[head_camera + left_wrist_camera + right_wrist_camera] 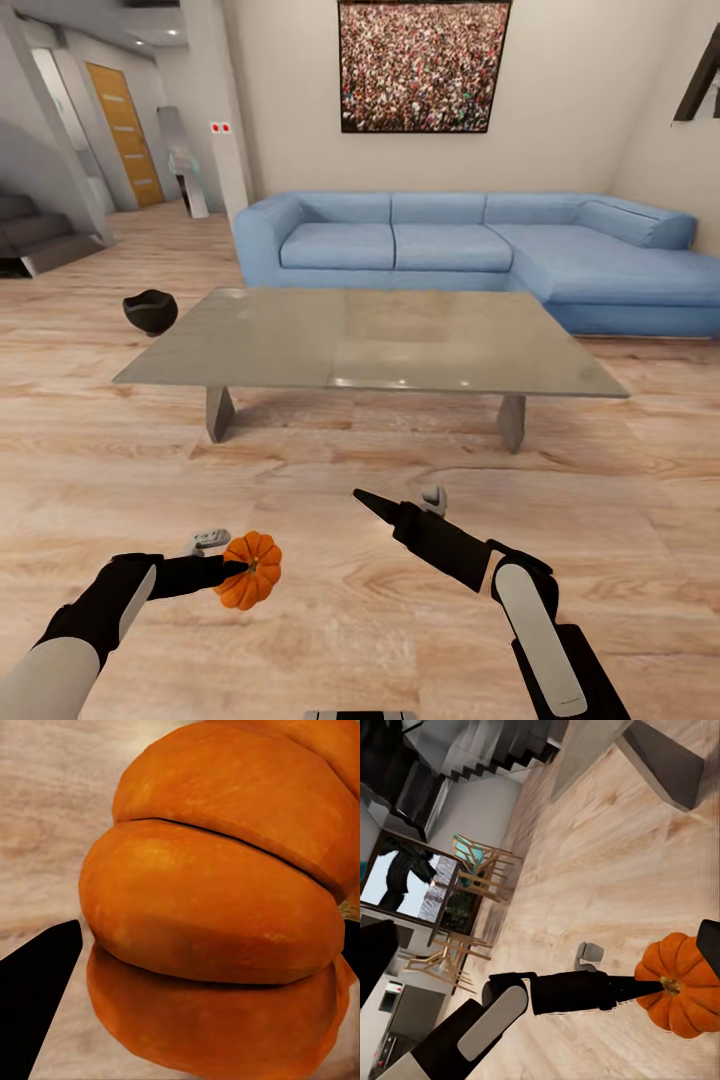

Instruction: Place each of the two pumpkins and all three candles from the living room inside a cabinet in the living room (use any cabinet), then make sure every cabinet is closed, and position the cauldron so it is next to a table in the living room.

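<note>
An orange ribbed pumpkin [249, 570] is held by the left gripper [236, 569] above the wooden floor [330, 470], in front of the table [370, 342]. In the head view a dark finger is seen pressed against the side of the pumpkin, and in the left wrist view the pumpkin [217, 907] is seen very close, with a black fingertip [37, 997] beside it. In the right wrist view the same pumpkin [679, 984] is seen at the end of the left arm [510, 1009], clamped at the stem side.

The right gripper [385, 502] is held out over the floor, near the table's front edge, with nothing between its fingers; how far the fingers stand apart cannot be told from the pictures.

The table has a grey reflective glass top and stands between the robot and a blue corner sofa [470, 250]. The black cauldron [150, 311] is standing on the floor just beside the left far corner of the table, apart from it. A large framed picture [424, 65] of a crowd is hung on the wall above the sofa. No writing, brand or label can be read anywhere.
</note>
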Controlling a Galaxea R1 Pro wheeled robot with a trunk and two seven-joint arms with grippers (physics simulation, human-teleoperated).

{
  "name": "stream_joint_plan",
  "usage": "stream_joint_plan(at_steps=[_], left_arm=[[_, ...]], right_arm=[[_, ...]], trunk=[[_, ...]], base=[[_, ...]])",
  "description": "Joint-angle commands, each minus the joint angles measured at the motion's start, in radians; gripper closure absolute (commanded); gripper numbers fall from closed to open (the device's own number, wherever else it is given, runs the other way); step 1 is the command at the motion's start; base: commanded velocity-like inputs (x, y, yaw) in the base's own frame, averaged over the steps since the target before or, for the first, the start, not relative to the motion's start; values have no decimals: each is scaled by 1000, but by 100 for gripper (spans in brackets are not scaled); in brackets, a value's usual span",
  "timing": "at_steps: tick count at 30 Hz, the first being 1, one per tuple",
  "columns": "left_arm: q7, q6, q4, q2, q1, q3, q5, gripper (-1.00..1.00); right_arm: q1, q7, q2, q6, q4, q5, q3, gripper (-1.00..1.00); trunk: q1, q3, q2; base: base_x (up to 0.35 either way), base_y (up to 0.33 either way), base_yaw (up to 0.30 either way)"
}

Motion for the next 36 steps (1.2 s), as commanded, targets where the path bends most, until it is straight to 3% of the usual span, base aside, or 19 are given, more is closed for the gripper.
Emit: stream_joint_plan(at_steps=[1, 7, 21, 36], left_arm=[[-6, 10, -1, 0, 0, 5, 5, 100], [-6, 10, -1, 0, 0, 4, 5, 100], [-6, 10, -1, 0, 0, 5, 5, 100], [-6, 10, -1, 0, 0, 5, 5, 100]], right_arm=[[-1, 3, 1, 5, 0, 2, -1, -100], [-1, 3, 1, 5, 0, 2, -2, -100], [-1, 3, 1, 4, 0, 2, -1, -100], [-1, 3, 1, 4, 0, 2, -2, -100]], trunk=[[-1, 3, 0], [-3, 26, 1], [-3, 26, 1], [-10, 84, 5]], base=[[0, 0, -288], [0, 0, -288], [0, 0, -288], [0, 0, -288]])
